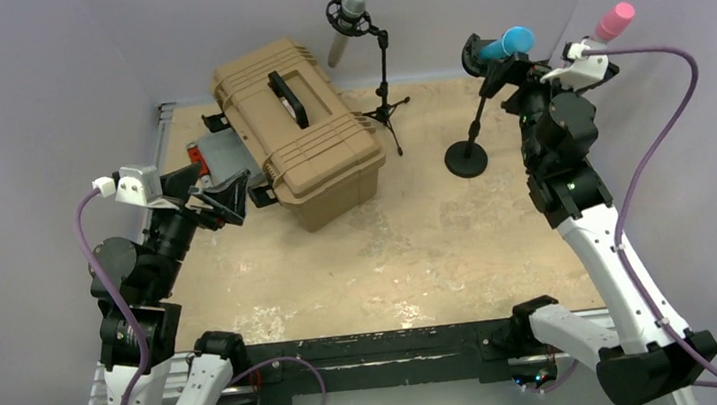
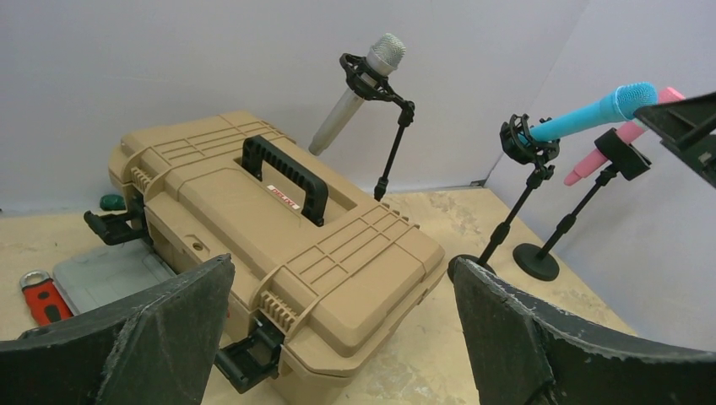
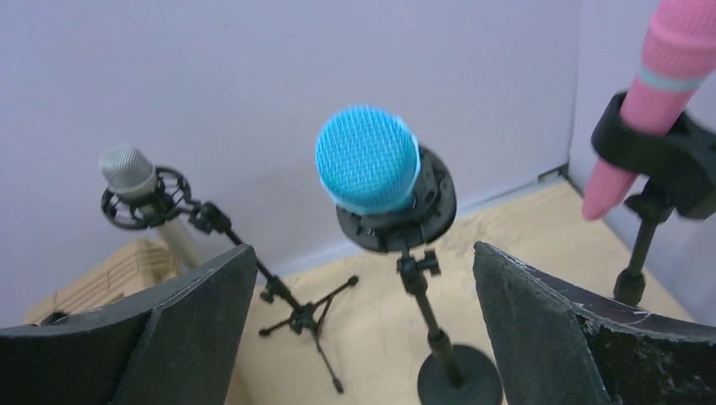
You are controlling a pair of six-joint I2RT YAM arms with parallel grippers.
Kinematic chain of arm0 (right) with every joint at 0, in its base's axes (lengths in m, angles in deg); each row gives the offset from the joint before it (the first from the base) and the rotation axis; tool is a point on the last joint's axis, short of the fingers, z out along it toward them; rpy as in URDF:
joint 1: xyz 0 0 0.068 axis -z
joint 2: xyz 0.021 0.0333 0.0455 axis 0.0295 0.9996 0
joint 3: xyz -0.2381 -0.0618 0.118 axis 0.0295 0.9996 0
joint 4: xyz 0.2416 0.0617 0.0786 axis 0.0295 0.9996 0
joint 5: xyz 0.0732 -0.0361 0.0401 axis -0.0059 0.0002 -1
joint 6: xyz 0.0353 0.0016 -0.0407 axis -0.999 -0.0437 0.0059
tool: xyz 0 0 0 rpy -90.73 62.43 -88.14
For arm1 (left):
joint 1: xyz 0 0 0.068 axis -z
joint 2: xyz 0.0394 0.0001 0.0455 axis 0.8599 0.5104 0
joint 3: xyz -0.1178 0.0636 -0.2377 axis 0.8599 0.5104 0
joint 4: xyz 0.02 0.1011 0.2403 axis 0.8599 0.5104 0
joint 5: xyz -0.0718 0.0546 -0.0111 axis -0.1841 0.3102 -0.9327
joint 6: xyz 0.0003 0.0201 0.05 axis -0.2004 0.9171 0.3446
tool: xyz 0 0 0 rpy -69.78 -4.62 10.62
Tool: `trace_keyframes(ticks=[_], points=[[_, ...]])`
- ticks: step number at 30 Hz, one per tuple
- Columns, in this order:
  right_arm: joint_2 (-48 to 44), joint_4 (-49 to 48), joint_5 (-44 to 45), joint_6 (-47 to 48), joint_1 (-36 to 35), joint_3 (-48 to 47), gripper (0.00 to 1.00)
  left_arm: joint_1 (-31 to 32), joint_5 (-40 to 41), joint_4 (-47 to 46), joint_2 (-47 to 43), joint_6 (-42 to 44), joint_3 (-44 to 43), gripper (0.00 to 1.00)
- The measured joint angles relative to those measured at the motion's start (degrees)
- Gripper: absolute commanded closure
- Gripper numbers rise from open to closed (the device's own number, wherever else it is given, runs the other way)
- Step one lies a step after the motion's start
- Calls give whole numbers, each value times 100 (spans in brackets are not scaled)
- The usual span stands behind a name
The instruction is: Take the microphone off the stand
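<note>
Your sandy desk (image 1: pixel 419 246) sits in a corner of pale walls. The blue microphone (image 3: pixel 368 158) rests in the clip of its round-based stand (image 3: pixel 435 329), with its head pointing at your right pincer (image 3: pixel 363 251). That pincer's jaws are spread wide and hold nothing. Your left pincer (image 2: pixel 342 263) also gapes wide and empty, facing the tan case (image 2: pixel 279 245). The silver microphone (image 3: pixel 127 171) and the pink microphone (image 3: pixel 667 76) sit on separate stands.

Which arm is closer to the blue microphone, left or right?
Right. The right end effector is open just in front of the head of the blue microphone; the left end effector is across the table, beside the tan case.
</note>
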Motion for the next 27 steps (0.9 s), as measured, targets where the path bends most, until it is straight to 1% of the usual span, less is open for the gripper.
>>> trace_keyframes(ticks=[4, 9, 11, 12, 13, 15, 19, 23, 27], points=[[470, -39, 289, 328, 0, -638, 1, 2, 0, 2, 0, -15, 0, 0], [1064, 15, 470, 597, 0, -1213, 3, 7, 0, 11, -2, -17, 0, 0], [1318, 17, 503, 671, 0, -1392, 5, 7, 2, 13, -2, -17, 0, 0], [1427, 22, 533, 695, 0, -1445, 9, 13, 2, 13, -2, -17, 0, 0], [1523, 35, 546, 717, 2, -1484, 16, 15, 2, 15, -4, -15, 0, 0], [1707, 76, 570, 772, 0, -1561, 24, 22, 2, 15, -4, -15, 0, 0], [1961, 125, 577, 804, 0, -1631, 50, 55, 4, 17, -7, -15, 0, 0], [2009, 133, 592, 817, 2, -1631, 72, 90, 4, 17, -15, -15, 0, 0], [1976, 118, 667, 868, 0, -1631, 80, 107, 4, 20, -15, -15, 0, 0]])
